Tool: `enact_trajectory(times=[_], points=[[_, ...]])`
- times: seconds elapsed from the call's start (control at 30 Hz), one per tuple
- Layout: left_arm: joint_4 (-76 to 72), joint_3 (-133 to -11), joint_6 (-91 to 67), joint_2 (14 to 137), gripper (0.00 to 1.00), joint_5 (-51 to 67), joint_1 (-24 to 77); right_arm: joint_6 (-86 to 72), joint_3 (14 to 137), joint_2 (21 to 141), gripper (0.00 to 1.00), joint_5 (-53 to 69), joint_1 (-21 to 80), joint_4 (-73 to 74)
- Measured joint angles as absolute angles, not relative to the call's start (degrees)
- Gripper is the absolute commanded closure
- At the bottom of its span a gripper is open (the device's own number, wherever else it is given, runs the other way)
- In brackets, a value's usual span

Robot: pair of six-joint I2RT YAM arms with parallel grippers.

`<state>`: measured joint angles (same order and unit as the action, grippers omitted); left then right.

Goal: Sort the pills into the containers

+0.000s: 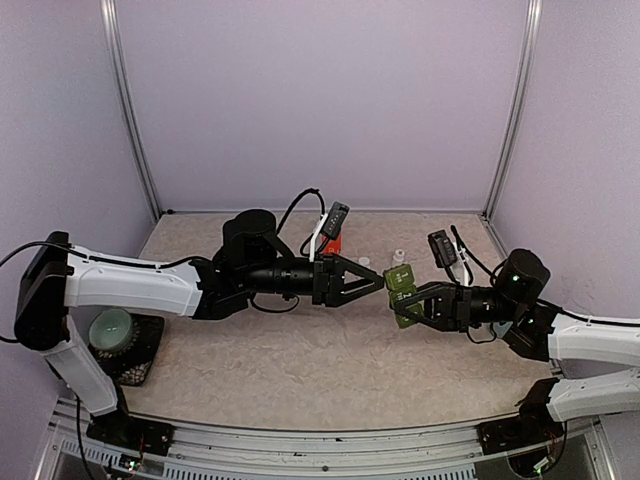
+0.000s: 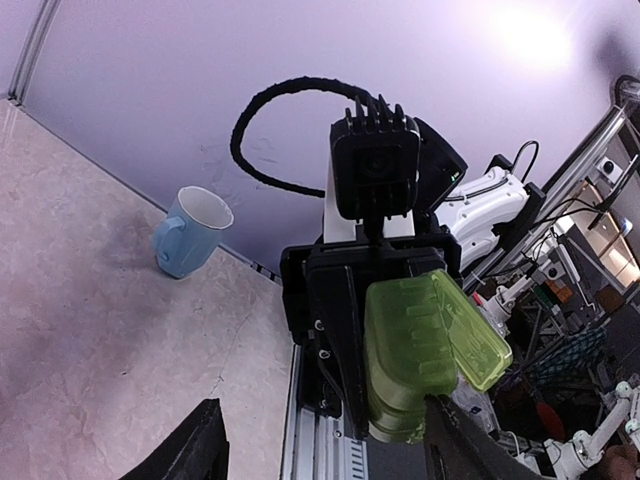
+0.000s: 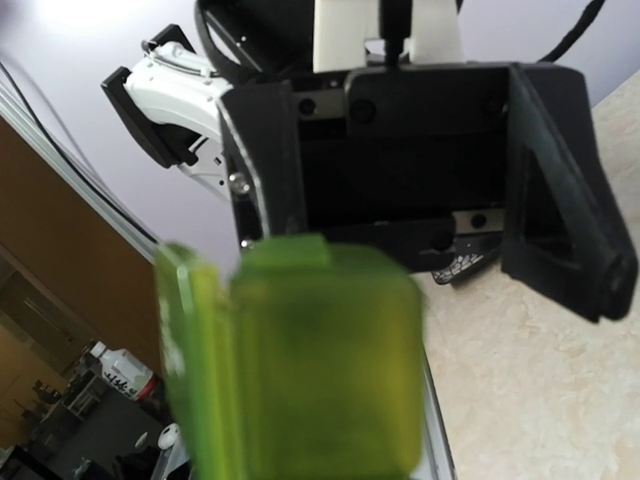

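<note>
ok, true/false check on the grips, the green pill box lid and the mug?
1. The right gripper is shut on the containers. True.
2. The left gripper grips the containers too. False: it is open and holds nothing, pointing towards them.
3. One lid of the containers stands open. True.
4. The mug is held in the left gripper. False: it sits on the table, away from both grippers.
</note>
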<state>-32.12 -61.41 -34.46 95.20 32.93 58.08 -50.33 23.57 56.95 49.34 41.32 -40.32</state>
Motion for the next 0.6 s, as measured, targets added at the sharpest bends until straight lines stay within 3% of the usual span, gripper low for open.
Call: enact_trajectory(times=[0.6], points=[[-33.08,-61.34,-34.22,94.21,0.36,35.31,59.20,-50.26,23.86,56.90,1.00,48.90,40.84,-37.45]])
